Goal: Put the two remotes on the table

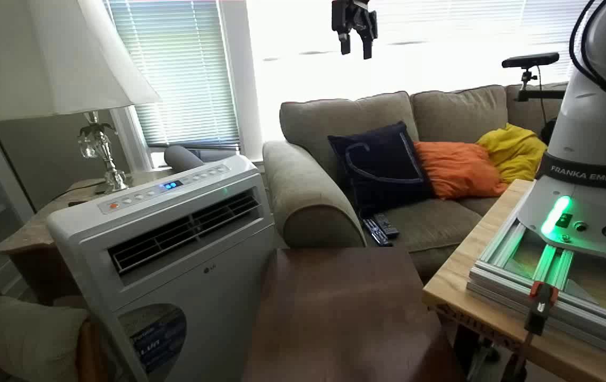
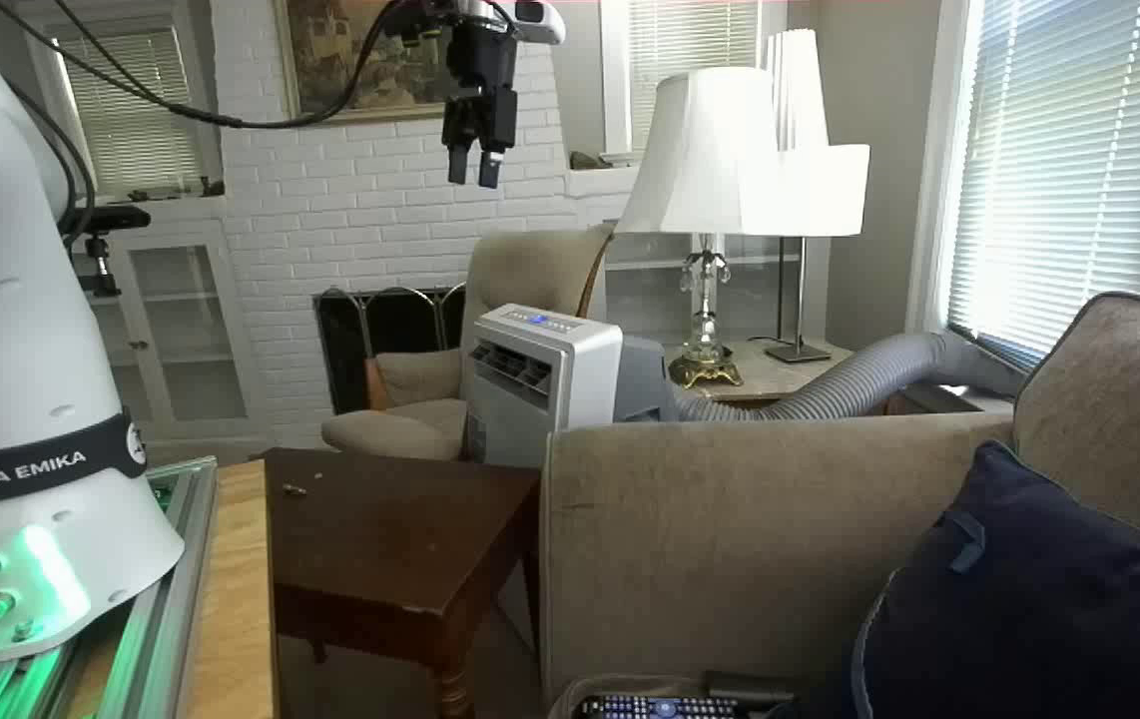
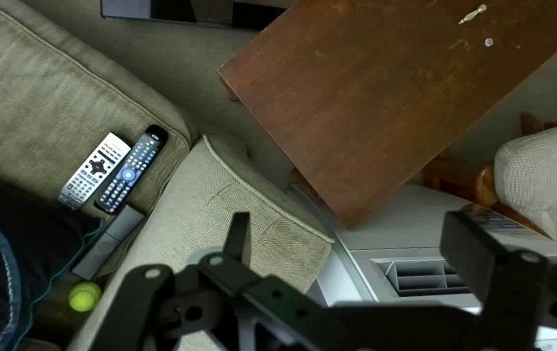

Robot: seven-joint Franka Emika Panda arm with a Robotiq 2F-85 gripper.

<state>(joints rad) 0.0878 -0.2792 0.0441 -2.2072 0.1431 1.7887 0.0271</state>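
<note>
Black remote (image 3: pixel 131 169) and silver remote (image 3: pixel 95 170) lie face up, close side by side, on the seat of the couch (image 3: pixel 39 97), next to its padded arm; I cannot tell whether they touch. Just beside one end of the black one lies a grey case (image 3: pixel 105 246), and past that a tennis ball (image 3: pixel 85 296). The blue cushion (image 1: pixel 382 164) leans against the couch back, its lower edge near both remotes.

On the far side of the couch arm stands the table (image 1: pixel 335 313), apart from the remotes. Its brown top carries a small pale piece (image 3: pixel 472 14) and a smaller round bit (image 3: pixel 488 42), both too small to name.

High over the scene hangs the gripper (image 1: pixel 356 50), pointing down, its fingers (image 3: pixel 240 239) spread well apart. In an exterior view it shows against the bright window (image 1: pixel 303 69).

Further along the couch are an orange cushion (image 1: pixel 457 170) and a yellow cushion (image 1: pixel 515 154). An air conditioner (image 1: pixel 223 286), its display lit blue, stands between the table and a side table (image 1: pixel 29 233) with a lamp (image 1: pixel 59 63). Across from these, the robot base (image 1: pixel 589 212) sits on a light-wood stand (image 1: pixel 454 273), a green light (image 1: pixel 555 215) glowing on it.
</note>
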